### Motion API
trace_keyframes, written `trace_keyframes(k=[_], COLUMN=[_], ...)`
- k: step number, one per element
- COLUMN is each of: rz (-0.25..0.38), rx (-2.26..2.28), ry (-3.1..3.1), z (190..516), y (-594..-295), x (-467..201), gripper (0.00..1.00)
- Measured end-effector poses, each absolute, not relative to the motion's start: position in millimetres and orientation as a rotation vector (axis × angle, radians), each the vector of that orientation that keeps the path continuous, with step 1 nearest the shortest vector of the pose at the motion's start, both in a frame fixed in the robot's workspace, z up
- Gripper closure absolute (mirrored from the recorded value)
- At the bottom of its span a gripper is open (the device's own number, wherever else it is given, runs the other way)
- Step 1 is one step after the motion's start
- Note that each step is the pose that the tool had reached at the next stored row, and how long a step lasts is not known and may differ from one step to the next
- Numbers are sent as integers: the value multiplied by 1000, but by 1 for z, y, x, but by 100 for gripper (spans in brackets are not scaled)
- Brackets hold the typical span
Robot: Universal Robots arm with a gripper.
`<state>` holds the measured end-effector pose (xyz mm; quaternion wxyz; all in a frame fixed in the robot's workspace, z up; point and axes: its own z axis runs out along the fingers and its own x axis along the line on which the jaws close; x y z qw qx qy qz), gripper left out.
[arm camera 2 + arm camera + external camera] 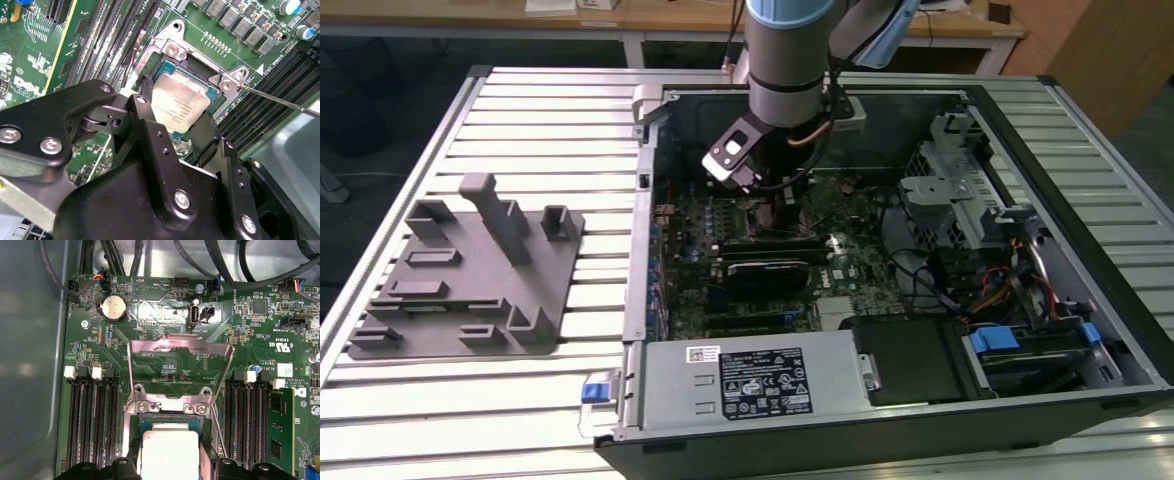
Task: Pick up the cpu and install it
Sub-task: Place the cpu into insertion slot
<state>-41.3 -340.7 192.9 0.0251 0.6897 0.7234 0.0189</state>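
Clamped between matte black jaws: flat, square, silver-topped cpu [179, 107], print too faint to read, over steel-framed socket [172, 407].

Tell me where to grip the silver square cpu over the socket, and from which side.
Grip the flat square silver-topped cpu by two opposite thin edges, coming straight down from above: its wide top offers no hold, and the raised metal load plate leaves the socket open overhead. The black end effector is clamped on it that way.
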Motion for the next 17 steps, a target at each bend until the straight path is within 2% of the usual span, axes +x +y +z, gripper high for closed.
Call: trace_keyframes(k=[17], rz=[66], rx=[2136], ry=[2240], z=[193], y=[-341], x=[-41], gripper=[46])
